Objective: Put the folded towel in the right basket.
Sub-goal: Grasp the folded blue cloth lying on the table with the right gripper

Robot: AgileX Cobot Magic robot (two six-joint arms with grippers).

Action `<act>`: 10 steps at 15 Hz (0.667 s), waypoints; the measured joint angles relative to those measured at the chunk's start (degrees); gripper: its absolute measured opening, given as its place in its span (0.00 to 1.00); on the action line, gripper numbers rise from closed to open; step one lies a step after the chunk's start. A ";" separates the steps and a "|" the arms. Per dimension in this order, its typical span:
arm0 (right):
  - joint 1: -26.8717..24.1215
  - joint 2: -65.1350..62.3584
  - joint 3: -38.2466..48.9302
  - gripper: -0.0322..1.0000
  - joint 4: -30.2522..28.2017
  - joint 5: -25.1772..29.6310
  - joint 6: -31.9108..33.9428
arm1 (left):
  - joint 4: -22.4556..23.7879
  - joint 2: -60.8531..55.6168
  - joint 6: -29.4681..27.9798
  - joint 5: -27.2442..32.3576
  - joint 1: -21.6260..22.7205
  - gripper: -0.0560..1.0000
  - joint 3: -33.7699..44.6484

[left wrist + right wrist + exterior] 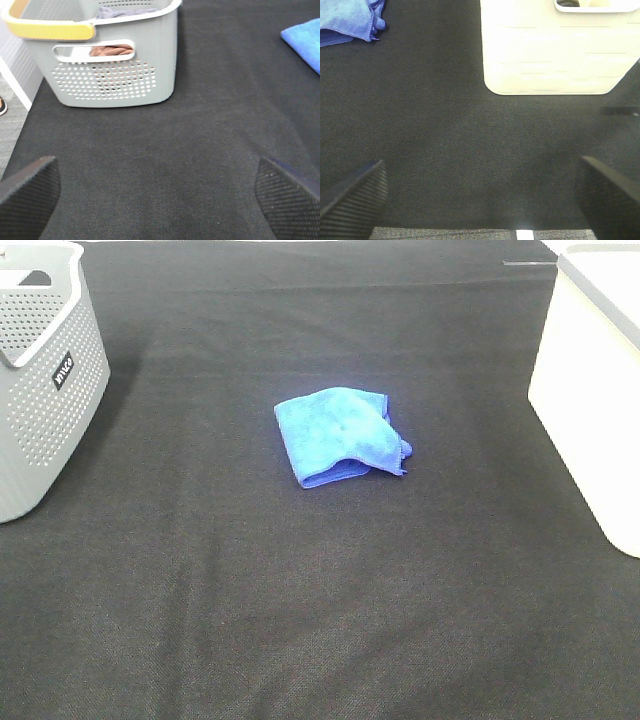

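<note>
Seen from the high camera, the folded towel [340, 435] lies near the centre of the black cloth [300, 620] that covers the table, a little toward 12 o'clock. It is a rough blue square with a darker stitched edge showing along its 5 o'clock side, where the layers gape slightly. It touches neither container and sits well apart from both.

The right basket [590, 410], white and smooth-walled, stands at 3 o'clock and is cut off by the frame edge. The grey perforated basket [45, 370] stands at 9 to 10 o'clock, with a small black label [62, 371] on its wall.

Neither arm shows in the high view.

In the left wrist view, the left gripper [160, 200] has its jaws spread wide. Its 2 dark textured pads [27, 200] are far apart over bare cloth, with nothing between them. Beyond it stands the grey basket, which has a yellow grip [50, 30] on its handle and brown fabric [112, 50] visible through the handle slot. A corner of the towel also shows.

In the right wrist view, the right gripper [480, 195] is likewise spread wide and holds nothing, with its ribbed fingertips [352, 200] over bare cloth. The white bin's wall and part of the towel lie beyond it, well apart from each other.
</note>
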 joint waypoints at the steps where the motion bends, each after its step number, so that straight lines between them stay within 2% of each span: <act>1: 0.00 0.00 0.00 0.98 0.00 0.00 0.00 | -0.63 0.00 0.80 0.00 0.00 0.99 0.00; 10: 0.00 0.00 0.00 0.98 0.06 0.00 0.00 | -2.35 0.00 1.49 0.00 0.00 0.99 0.00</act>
